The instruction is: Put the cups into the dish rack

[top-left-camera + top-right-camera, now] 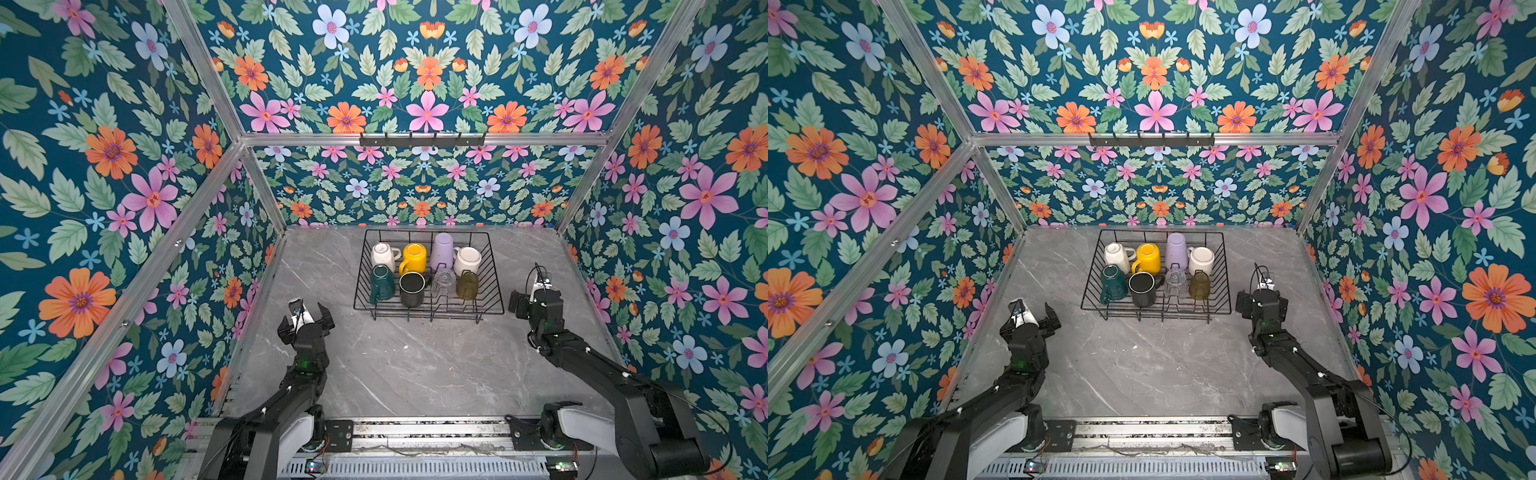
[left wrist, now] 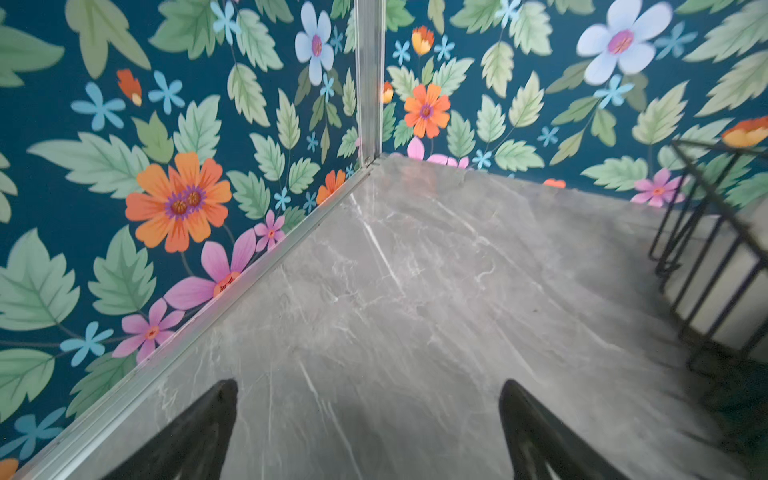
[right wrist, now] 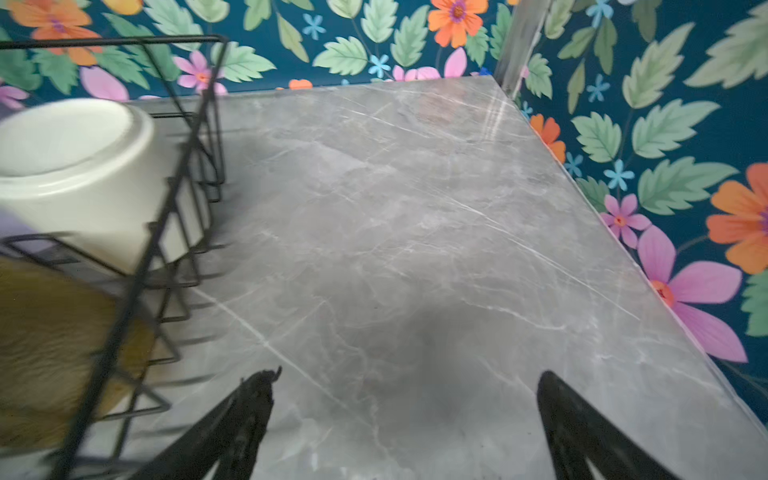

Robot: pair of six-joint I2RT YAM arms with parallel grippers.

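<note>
Judging by the rack, the loading looks finished: all eight cups sit inside it in two rows. At the back are a white mug, the yellow mug, the tumbler and a second white mug. In front are the green mug, black mug, clear glass and amber glass. No cup shows on the table.

The left gripper hovers off the rack's near left corner, jaws spread and empty. The right gripper hangs just beside the rack's right wall, jaws likewise spread with nothing between them.

What is left is probably a clean retreat. The right arm should draw straight away from the wire before swinging, lest a finger snag the rim and jolt the glasses. The left arm has open table around it.
</note>
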